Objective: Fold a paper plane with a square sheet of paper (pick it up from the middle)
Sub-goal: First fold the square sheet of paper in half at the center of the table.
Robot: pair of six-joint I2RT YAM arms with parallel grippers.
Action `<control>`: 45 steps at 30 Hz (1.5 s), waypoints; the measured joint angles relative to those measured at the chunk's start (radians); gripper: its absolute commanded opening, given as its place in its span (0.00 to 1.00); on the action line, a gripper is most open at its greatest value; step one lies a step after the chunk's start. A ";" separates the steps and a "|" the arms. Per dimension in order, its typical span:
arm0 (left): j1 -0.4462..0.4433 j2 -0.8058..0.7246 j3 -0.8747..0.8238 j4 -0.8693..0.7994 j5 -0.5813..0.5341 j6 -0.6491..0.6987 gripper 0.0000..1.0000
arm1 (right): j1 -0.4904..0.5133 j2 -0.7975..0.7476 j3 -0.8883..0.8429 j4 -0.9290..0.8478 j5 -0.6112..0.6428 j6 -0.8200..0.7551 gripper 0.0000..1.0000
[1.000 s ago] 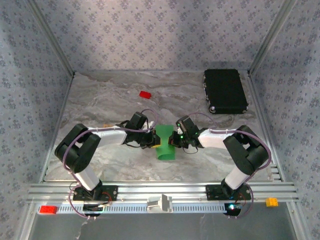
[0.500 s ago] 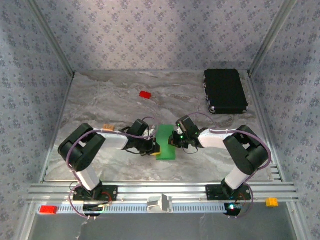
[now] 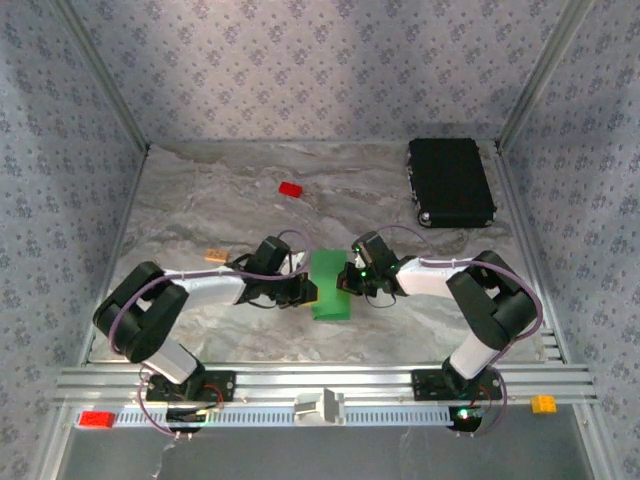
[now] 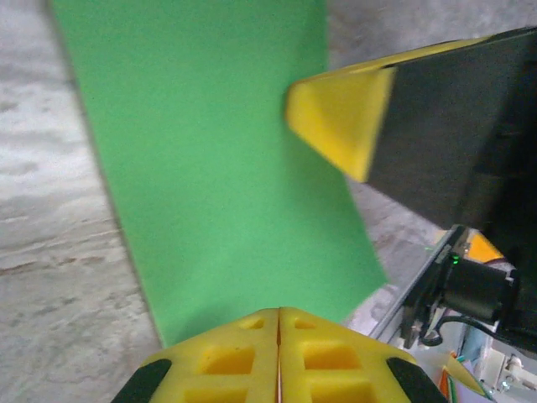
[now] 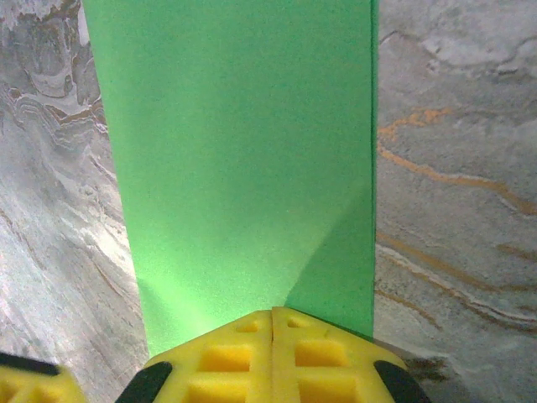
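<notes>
Status: the paper (image 3: 329,272) was found flat on the table (image 3: 200,200), front-centre, between the two grippers. It was seen as a narrow green rectangle, not a square, so the first half-fold was judged done. The layers themselves could not be made out.

The left gripper (image 4: 278,323) was seen clenched, fingers pressed together, tips at the paper's left long edge. The right gripper (image 5: 273,323) was likewise clenched, tips at the opposite long edge. Whether paper was nipped between either pair or just pinned under the tips could not be told. In the left wrist view a right fingertip (image 4: 336,117) was seen over the far edge of the paper.

A diagonal shade was noted at the paper's near right corner in the right wrist view. Whether it was a crease or a shadow could not be told.

No nose point, no angled corner folds, no wings and no centre ridge were seen, so no plane was formed yet. Progress was judged early: one fold of several. Left to be done, by that reckoning: the corner folds to a tip, the wing folds, and sharpening of the creases.

The red block (image 3: 290,188) and black case (image 3: 451,182) were seen at the back of the table, well apart from the work.
</notes>
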 measured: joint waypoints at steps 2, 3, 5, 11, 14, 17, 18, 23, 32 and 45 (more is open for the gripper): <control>-0.001 -0.003 0.005 0.011 0.004 -0.008 0.08 | 0.000 0.000 0.000 0.000 0.000 0.000 0.03; -0.002 -0.002 0.005 0.015 0.005 -0.014 0.08 | 0.000 0.000 0.000 0.000 0.000 0.000 0.03; -0.010 0.011 0.005 0.024 0.008 -0.015 0.08 | 0.000 0.000 0.000 0.000 0.000 0.000 0.03; -0.031 0.074 -0.016 0.047 0.008 -0.025 0.07 | 0.000 0.000 0.000 0.000 0.000 0.000 0.03; -0.040 0.091 -0.042 0.053 0.006 -0.024 0.07 | 0.000 0.000 0.000 0.000 0.000 0.000 0.03; -0.047 0.087 -0.049 0.059 -0.005 -0.011 0.06 | 0.001 0.000 0.000 0.000 0.000 0.000 0.03; -0.050 0.086 -0.050 0.059 -0.008 -0.005 0.05 | 0.001 0.000 0.000 0.000 0.000 0.000 0.03; -0.068 0.059 -0.068 0.051 -0.037 0.022 0.05 | 0.001 0.000 0.000 -0.002 0.000 0.000 0.03; -0.112 0.010 -0.085 0.006 -0.090 0.057 0.04 | 0.003 0.000 0.000 -0.003 -0.001 0.000 0.03; -0.144 -0.206 -0.053 -0.209 -0.203 0.084 0.05 | 0.003 -0.001 0.049 -0.113 0.001 -0.089 0.04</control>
